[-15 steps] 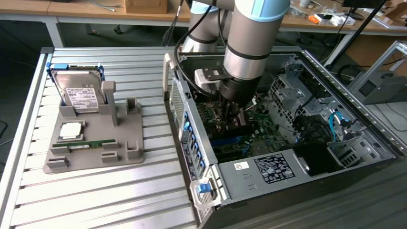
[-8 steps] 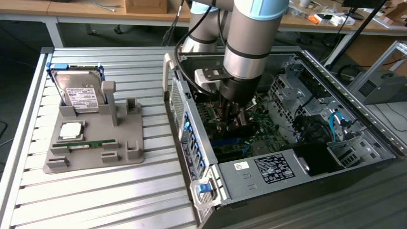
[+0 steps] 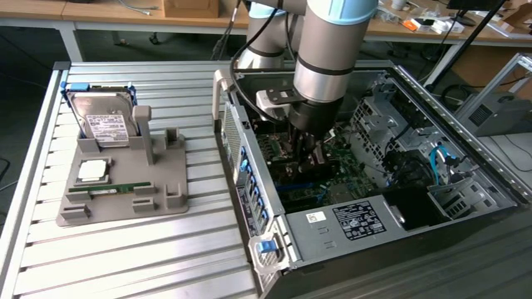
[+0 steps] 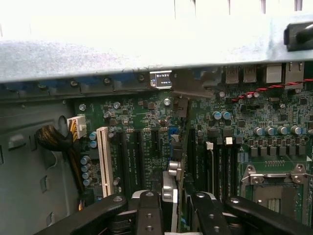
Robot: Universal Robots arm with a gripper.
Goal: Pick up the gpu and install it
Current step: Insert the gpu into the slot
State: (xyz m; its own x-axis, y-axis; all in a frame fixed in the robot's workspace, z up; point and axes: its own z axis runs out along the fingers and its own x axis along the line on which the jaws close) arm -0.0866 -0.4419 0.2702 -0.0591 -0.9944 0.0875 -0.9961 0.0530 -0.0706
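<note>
Install step in hand — the gripper (image 4: 172,208) clamps the gpu (image 4: 172,169) edge-on above the motherboard (image 4: 146,122); next calls for aligning with the expansion slot (image 4: 155,139).

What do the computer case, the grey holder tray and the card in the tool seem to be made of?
Computer case: probably sheet metal, dull silver, with thin folded edges.
Grey holder tray: looks like matte plastic, uniform grey with blocky moulded posts.
Card: seemingly a circuit board with a bright metal edge, seen edge-on between the tool fingers.
</note>
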